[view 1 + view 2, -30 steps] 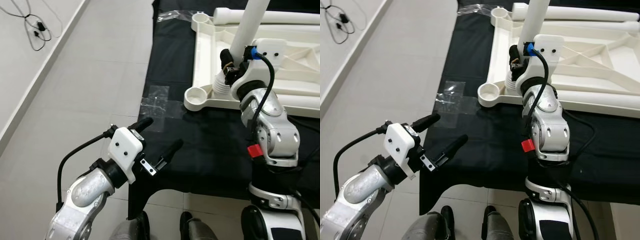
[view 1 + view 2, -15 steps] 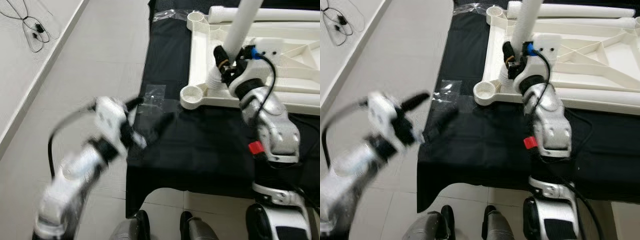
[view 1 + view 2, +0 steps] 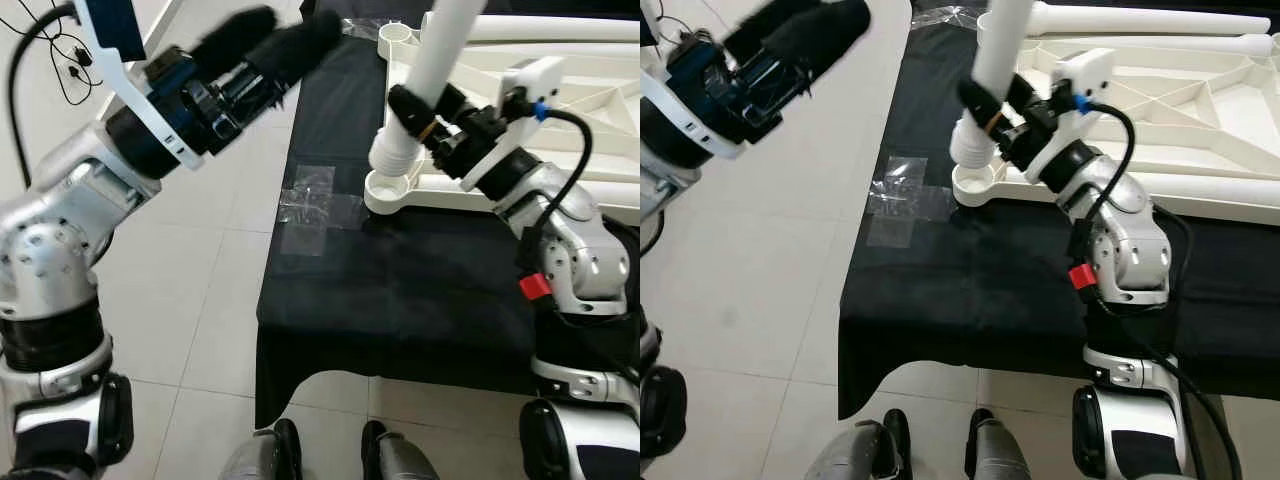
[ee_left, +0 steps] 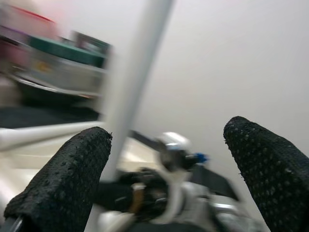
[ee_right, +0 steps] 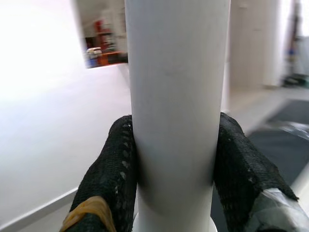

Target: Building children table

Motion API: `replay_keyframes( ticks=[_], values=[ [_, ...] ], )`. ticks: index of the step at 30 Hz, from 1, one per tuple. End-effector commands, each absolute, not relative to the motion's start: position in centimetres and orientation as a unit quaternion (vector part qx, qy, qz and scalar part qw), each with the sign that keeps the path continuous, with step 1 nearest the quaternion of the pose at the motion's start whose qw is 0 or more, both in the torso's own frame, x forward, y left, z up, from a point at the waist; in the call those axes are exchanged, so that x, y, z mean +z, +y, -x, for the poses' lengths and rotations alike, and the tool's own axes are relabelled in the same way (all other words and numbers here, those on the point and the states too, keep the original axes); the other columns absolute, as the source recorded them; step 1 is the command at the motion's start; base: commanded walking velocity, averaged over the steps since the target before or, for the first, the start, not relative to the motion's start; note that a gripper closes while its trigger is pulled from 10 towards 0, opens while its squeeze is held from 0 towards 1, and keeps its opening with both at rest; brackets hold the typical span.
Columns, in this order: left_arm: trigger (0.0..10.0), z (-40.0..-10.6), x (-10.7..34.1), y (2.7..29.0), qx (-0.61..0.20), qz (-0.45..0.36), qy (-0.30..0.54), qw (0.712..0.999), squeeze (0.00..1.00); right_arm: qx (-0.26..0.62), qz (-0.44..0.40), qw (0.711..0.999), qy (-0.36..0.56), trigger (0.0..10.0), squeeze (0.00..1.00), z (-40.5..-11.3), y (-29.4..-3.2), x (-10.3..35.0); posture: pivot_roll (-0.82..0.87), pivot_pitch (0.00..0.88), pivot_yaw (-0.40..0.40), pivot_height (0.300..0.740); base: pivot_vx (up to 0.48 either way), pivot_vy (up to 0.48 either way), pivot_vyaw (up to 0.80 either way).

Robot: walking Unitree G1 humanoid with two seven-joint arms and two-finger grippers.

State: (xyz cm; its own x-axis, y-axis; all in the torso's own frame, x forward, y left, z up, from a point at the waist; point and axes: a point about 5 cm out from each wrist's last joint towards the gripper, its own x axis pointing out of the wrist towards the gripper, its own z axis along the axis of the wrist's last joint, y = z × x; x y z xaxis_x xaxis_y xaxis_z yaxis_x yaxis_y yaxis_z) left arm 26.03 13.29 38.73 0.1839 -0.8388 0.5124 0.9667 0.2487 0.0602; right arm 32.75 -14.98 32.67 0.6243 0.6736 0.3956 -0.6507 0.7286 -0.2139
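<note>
- My right hand [image 3: 420,112] is clamped around a white table leg [image 3: 432,70], one black finger on each side of the tube; in the right wrist view the fingers [image 5: 112,179] press flat against it.
- Table leg is tilted, top leaning away from me, ribbed lower end just above the round corner socket [image 3: 390,190] of the white table frame [image 3: 600,80]. Cannot tell whether the end touches the socket.
- Table frame lies upside down on a black cloth [image 3: 400,290] spread over a table; a second round socket [image 3: 397,35] sits at the far corner.
- Another white leg [image 3: 1140,18] lies flat along the far edge of the frame.
- My left hand [image 3: 265,45] is raised high to the left, over bare floor beside the cloth, well apart from the frame. Fingers spread apart, holding nothing; blurred in both eye views.
- Left wrist view: two black fingertips [image 4: 63,183] wide apart, the leg and my right wrist seen between them.
- Clear tape patches [image 3: 310,200] lie at the cloth's edge near the socket.
- Black cable [image 3: 70,60] against the wall, far left.
- My feet [image 3: 320,455] stand at the cloth's near edge.
</note>
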Motion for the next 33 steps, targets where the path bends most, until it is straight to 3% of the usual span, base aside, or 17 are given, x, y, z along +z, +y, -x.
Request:
replay_keyframes(
  ticks=[1, 5, 7, 11, 17, 24, 25, 28, 33],
  values=[
    [10.0, -26.4, 39.3, 14.1, -0.617, 0.144, -0.202, 0.747, 0.0, 0.416, 0.055, 0.874, -0.244, 10.0, 0.0, -31.7, -13.6, 32.8, 0.06, 0.244, 0.029, 0.74, 0.0, 0.0, 0.0],
    [10.0, -27.1, 39.8, 14.6, -0.613, 0.138, -0.188, 0.755, 0.0, 0.44, 0.06, 0.862, -0.243, 10.0, 0.0, -31.3, -13.0, 32.7, 0.06, 0.244, 0.031, 0.74, 0.0, 0.0, 0.0],
    [10.0, -28.0, 40.5, 14.5, -0.594, 0.1, -0.189, 0.775, 0.0, 0.468, 0.07, 0.848, -0.239, 10.0, 0.0, -30.7, -12.1, 32.5, 0.07, 0.24, 0.035, 0.74, 0.0, 0.0, 0.0],
    [10.0, -28.3, 41.1, 14.2, -0.592, 0.081, -0.189, 0.779, 0.0, 0.487, 0.078, 0.837, -0.236, 10.0, 0.0, -30.2, -11.5, 32.2, 0.07, 0.24, 0.035, 0.74, 0.0, 0.0, 0.0],
    [10.0, -27.8, 40.7, 12.0, -0.645, 0.05, -0.154, 0.747, 0.0, 0.514, 0.1, 0.822, -0.225, 10.0, 0.0, -29.6, -10.3, 31.6, 0.06, 0.238, 0.038, 0.74, 0.0, 0.0, 0.0],
    [10.0, -27.9, 40.4, 11.5, -0.662, 0.014, -0.142, 0.736, 0.0, 0.521, 0.109, 0.818, -0.219, 10.0, 0.0, -29.4, -9.7, 31.4, 0.06, 0.232, 0.041, 0.74, 0.0, 0.0, 0.0],
    [0.0, -28.0, 40.4, 11.4, -0.658, -0.009, -0.145, 0.739, 0.0, 0.518, 0.112, 0.82, -0.216, 10.0, 0.0, -29.5, -9.6, 31.4, 0.06, 0.23, 0.04, 0.74, 0.0, 0.0, 0.0],
    [0.0, -27.9, 40.5, 11.2, -0.651, -0.069, -0.157, 0.74, 0.0, 0.507, 0.11, 0.829, -0.21, 10.0, 0.0, -29.7, -9.4, 31.4, 0.06, 0.226, 0.041, 0.74, 0.0, 0.0, 0.0],
    [0.0, -27.9, 40.8, 11.3, -0.642, -0.095, -0.17, 0.742, 0.0, 0.5, 0.101, 0.834, -0.209, 10.0, 0.0, -29.9, -9.5, 31.4, 0.06, 0.224, 0.041, 0.74, 0.0, 0.0, 0.0]
  ],
)
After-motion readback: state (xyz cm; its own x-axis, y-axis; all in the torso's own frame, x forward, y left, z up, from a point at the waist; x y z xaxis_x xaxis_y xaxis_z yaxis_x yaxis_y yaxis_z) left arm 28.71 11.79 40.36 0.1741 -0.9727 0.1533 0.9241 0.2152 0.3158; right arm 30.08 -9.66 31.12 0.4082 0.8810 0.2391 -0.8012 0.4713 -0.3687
